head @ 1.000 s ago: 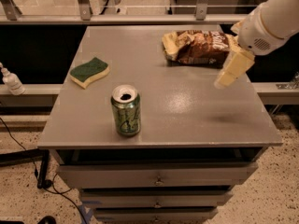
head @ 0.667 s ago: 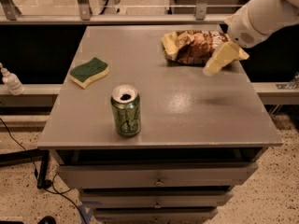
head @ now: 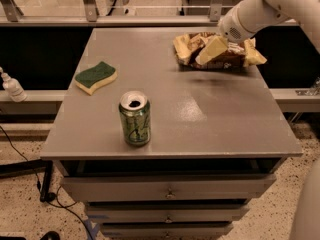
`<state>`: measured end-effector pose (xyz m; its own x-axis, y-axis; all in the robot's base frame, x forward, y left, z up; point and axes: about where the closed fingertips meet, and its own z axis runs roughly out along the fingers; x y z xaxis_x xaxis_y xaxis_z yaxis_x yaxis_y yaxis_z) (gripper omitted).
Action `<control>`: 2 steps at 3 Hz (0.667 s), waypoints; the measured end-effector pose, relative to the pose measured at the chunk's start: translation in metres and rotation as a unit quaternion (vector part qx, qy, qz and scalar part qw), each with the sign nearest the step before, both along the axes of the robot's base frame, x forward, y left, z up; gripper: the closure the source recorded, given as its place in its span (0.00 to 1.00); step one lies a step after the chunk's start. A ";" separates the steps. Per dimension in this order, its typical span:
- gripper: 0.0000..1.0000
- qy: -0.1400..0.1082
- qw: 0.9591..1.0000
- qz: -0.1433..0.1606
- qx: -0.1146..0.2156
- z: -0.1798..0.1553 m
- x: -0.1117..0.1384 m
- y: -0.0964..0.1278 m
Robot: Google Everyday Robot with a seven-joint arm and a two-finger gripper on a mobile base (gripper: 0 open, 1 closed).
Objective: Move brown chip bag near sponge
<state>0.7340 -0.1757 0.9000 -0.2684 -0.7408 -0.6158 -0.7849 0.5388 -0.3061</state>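
The brown chip bag (head: 234, 59) lies crinkled at the back right of the grey table (head: 225, 119), its pale yellow ends showing. My gripper (head: 212, 49), pale yellow at the end of the white arm, is down over the middle of the bag and covers part of it. The sponge (head: 96, 77), dark green on top with a pale yellow base, lies at the left side of the table, far from the bag.
A green soda can (head: 135, 118) stands upright near the table's front, between the sponge and the bag. Drawers (head: 167, 189) sit under the tabletop. A white bottle (head: 11, 86) stands off the table at far left. A railing runs behind.
My gripper has moved left and back from beside the bag's right end to over the middle of the bag. The bag, sponge and can have not moved.
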 end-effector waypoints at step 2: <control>0.63 0.012 1.000 -0.003 0.024 -0.017 0.022 0.006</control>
<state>0.7561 -0.1699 0.8832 -0.2888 -0.7084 -0.6440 -0.7882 0.5578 -0.2601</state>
